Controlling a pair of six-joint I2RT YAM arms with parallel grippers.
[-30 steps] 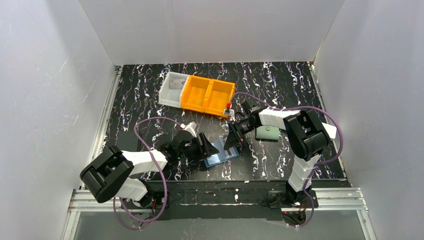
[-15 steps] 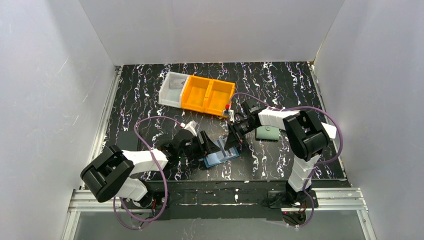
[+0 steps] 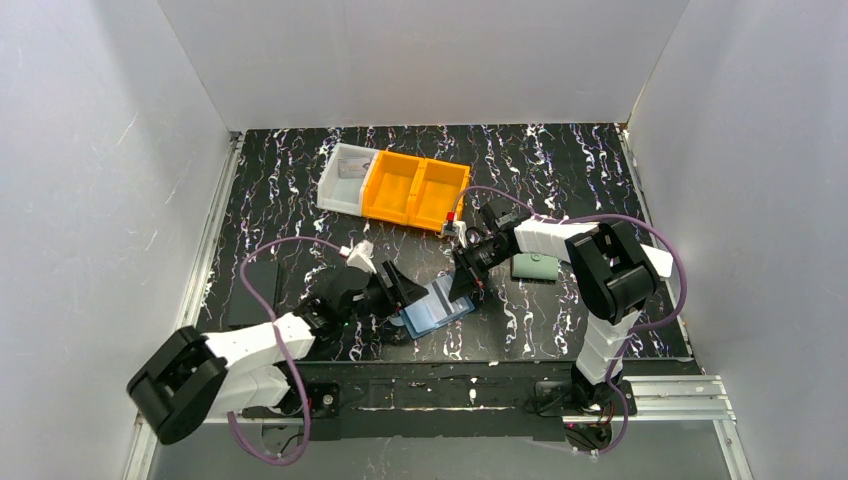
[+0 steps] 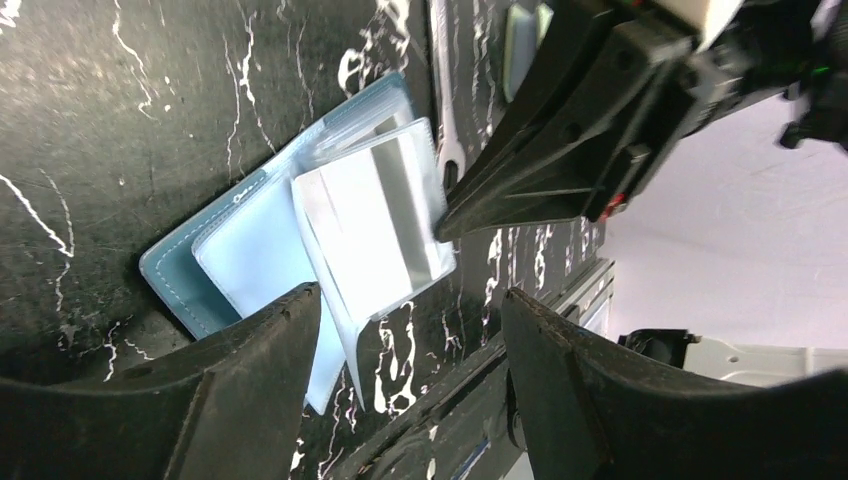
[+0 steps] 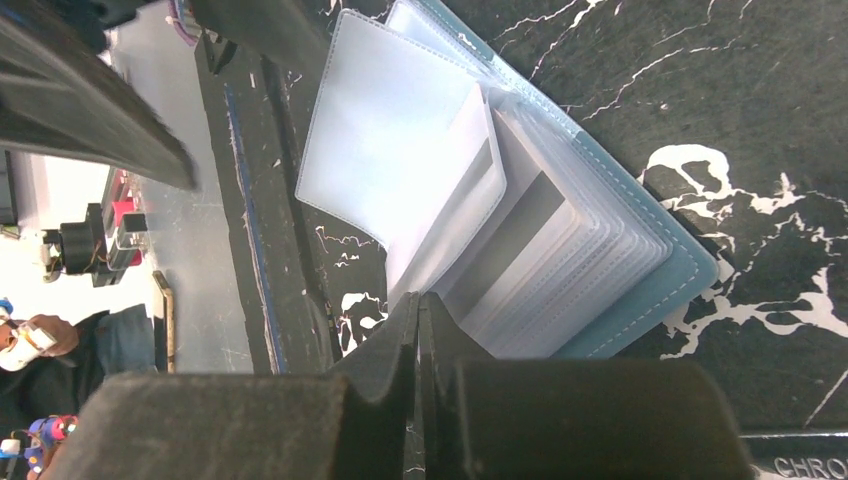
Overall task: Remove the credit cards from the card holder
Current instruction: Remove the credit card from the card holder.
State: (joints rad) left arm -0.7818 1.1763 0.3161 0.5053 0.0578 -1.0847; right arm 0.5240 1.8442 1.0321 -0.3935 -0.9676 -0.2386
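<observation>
The card holder is lying open on the black marbled table, near the front edge between the two arms, with its clear pockets fanning upward. A pale credit card with a grey stripe is showing among those pockets. The right gripper is pinching that card's edge with its fingers pressed together, though I cannot tell whether pocket film is caught too. The left gripper is standing spread wide at the holder's left end. An orange bin and a white bin are sitting well behind, and a grey-green wallet is lying to the right.
</observation>
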